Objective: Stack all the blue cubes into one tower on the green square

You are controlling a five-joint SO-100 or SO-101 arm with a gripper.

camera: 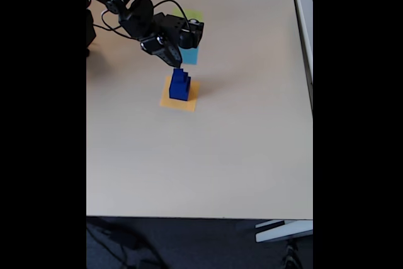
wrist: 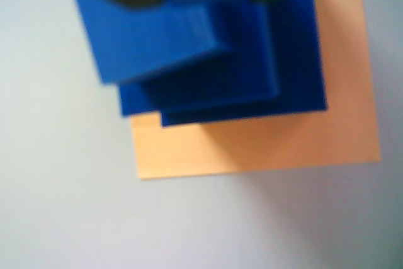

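Take the orange square as your landmark: the blue cubes stand on it as one stepped tower, larger below and smaller above, set toward the square's far side in the fixed view. In the wrist view the cubes cover the upper part of the orange square, whose lower strip lies bare. Your end effector hangs at the tower's top; its dark tips blur at the wrist view's top edge, and you cannot tell whether they are open or closed on the top blue cube. Beyond the orange square on the desk lies the light-blue square, and past that the green square, partly behind the arm.
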